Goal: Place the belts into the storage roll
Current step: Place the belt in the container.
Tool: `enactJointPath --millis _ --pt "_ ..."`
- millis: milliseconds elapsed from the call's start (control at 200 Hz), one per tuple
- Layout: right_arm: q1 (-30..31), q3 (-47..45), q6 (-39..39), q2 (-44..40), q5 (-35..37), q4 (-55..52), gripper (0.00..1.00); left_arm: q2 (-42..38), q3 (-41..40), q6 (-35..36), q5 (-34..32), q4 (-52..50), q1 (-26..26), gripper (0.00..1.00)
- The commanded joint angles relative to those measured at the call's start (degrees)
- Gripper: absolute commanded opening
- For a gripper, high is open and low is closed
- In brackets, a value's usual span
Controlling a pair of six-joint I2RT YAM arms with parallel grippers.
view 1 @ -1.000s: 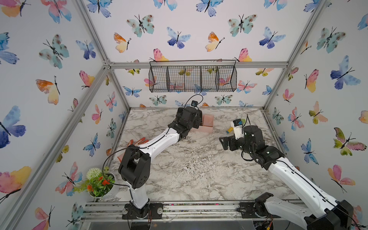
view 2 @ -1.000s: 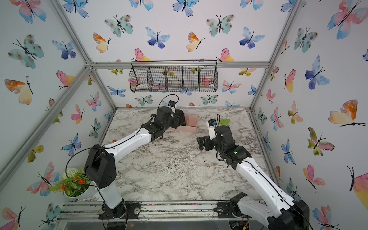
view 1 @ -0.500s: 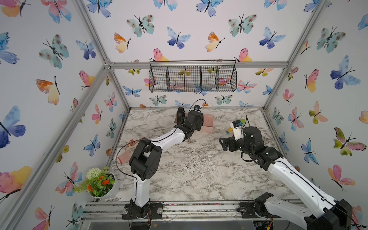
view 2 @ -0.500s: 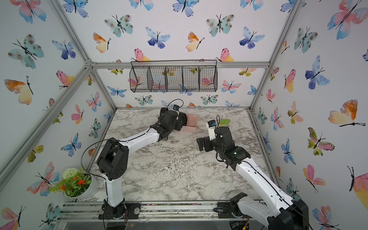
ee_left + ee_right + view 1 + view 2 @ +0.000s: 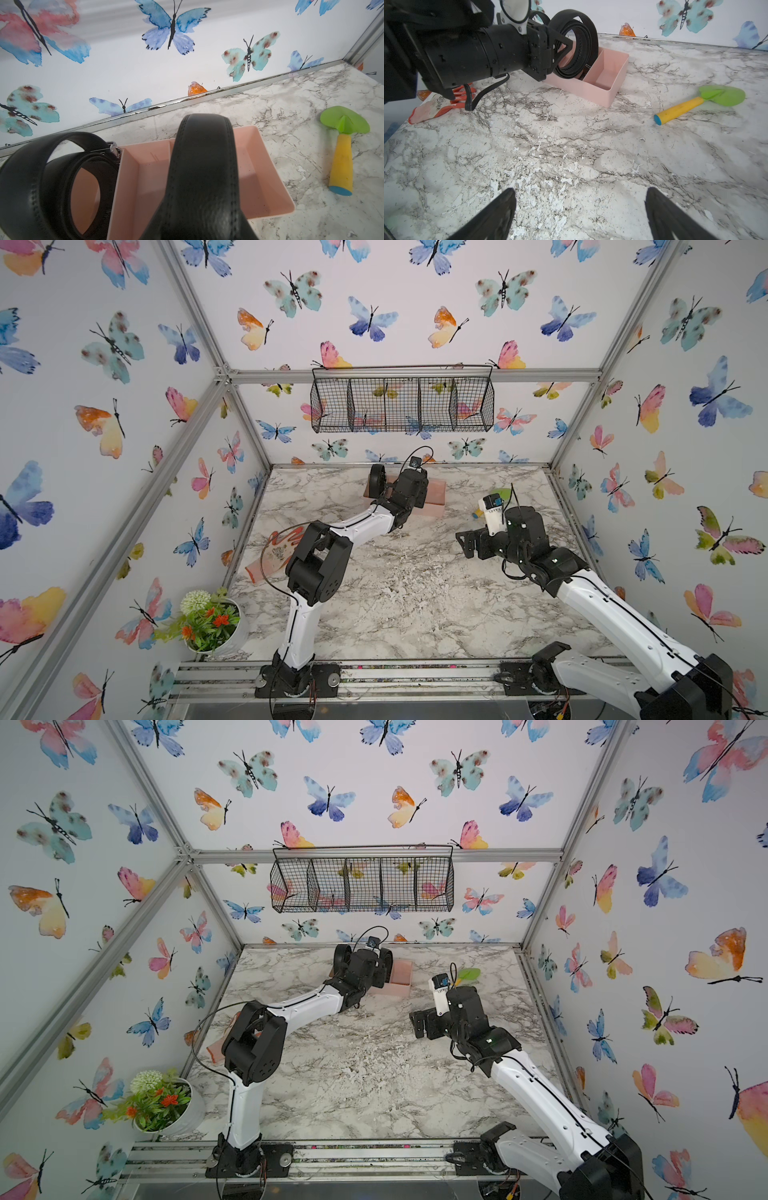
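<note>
The storage roll is a low pink tray [image 5: 268,166] at the back of the table, seen in both top views [image 5: 436,499] [image 5: 402,979]. One coiled black belt [image 5: 52,182] stands upright in its end compartment, silver buckle [image 5: 114,149] on top. My left gripper [image 5: 415,494] hovers over the tray's middle, shut on a second coiled belt [image 5: 203,166] that hides its fingers. From the right wrist view this belt [image 5: 578,44] hangs just above the tray [image 5: 604,83]. My right gripper [image 5: 579,191] is open and empty over bare table, well in front of the tray [image 5: 467,543].
A toy shovel with a green blade and yellow handle [image 5: 695,104] [image 5: 342,149] lies right of the tray. An orange and white glove [image 5: 436,106] [image 5: 278,549] lies by the left wall. A potted plant [image 5: 208,622] stands front left. A wire basket [image 5: 403,402] hangs on the back wall.
My left gripper has shifted right along the tray with its belt, uncovering the coil standing at the tray's left end. The left elbow swung inward. The right arm barely moved.
</note>
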Motion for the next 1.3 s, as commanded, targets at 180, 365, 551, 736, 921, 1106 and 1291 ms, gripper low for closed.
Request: enactJointPath --millis 180,365,551,736,921,1106,1291 --pt "-0.3 -1.1 0.6 0.0 -1.3 0.4 0.99 1.9 -2.6 -2.1 -2.8 11.1 1.8 0.29" --pt "-0.3 -1.8 0.8 -0.1 -1.4 0.4 0.99 4.7 -0.1 -3.1 -1.3 12.0 2.6 0.28" --pt "-0.3 -2.8 1.5 0.5 -2.4 1.8 0.99 7.2 0.5 -4.3 0.1 12.1 2.5 0.27" --pt "-0.3 -2.8 1.5 1.0 -2.6 2.7 0.99 9.6 2.3 -5.2 0.9 7.7 2.2 0.25" --pt "-0.3 -3.3 1.6 1.1 -2.7 3.2 0.99 9.7 1.8 -5.6 1.0 6.4 1.7 0.18" --pt "-0.3 -3.4 1.5 0.5 -2.2 2.7 0.99 13.3 8.3 -5.7 1.5 -0.5 1.5 0.11" --pt "-0.4 -3.4 1.0 0.1 -2.1 2.7 0.99 15.9 14.0 -6.4 2.6 -8.2 1.6 0.1"
